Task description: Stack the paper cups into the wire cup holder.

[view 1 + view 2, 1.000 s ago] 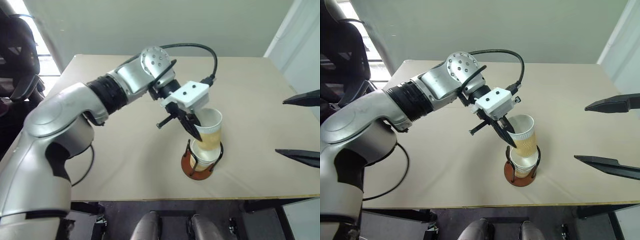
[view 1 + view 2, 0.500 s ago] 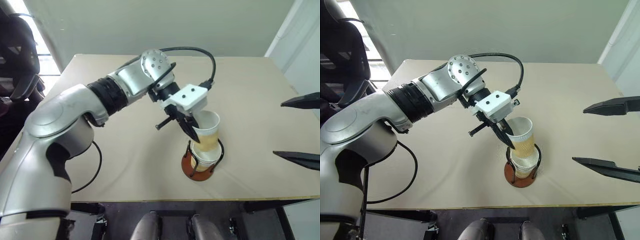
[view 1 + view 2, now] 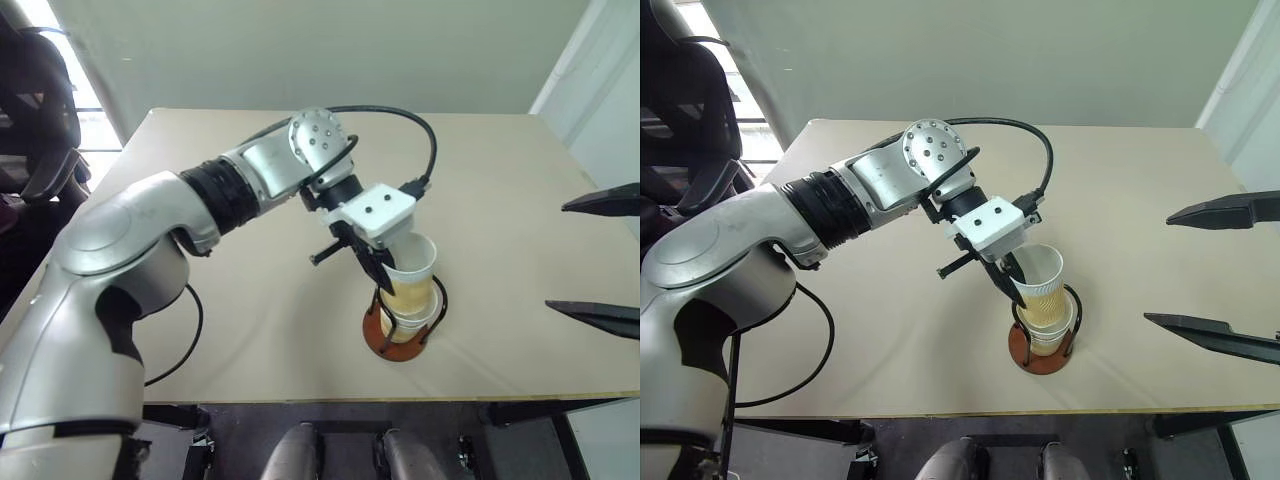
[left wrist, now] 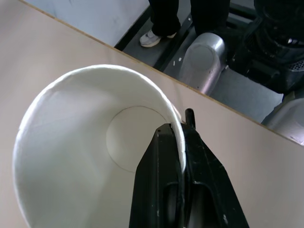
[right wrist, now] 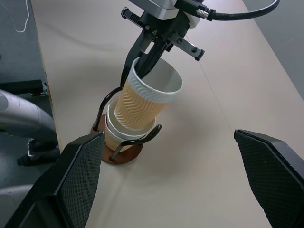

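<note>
The wire cup holder [image 3: 378, 338] stands near the table's front edge, a reddish-brown disc with black wire loops. A paper cup [image 5: 113, 133] sits upright inside it. A second paper cup [image 3: 413, 272], tan and ribbed outside and white inside, leans toward the table's back edge with its bottom sunk in the lower cup. My left gripper [image 3: 384, 276] is shut on this cup's rim [image 4: 176, 124], with one finger inside the cup and one outside. My right gripper [image 3: 557, 255] hangs open to the right of the holder, apart from the cups, its fingers [image 5: 78, 175] spread wide.
The beige table [image 3: 250, 300] is bare around the holder, and its front edge [image 3: 300, 398] runs just in front of the disc. A black chair [image 3: 35, 110] stands off the table's left side. A person's legs and a white shoe [image 4: 151, 38] show beyond the table edge.
The left gripper has brought the tilted cup down, so it sits deeper in the cup in the holder. The right gripper has stayed where it was.
</note>
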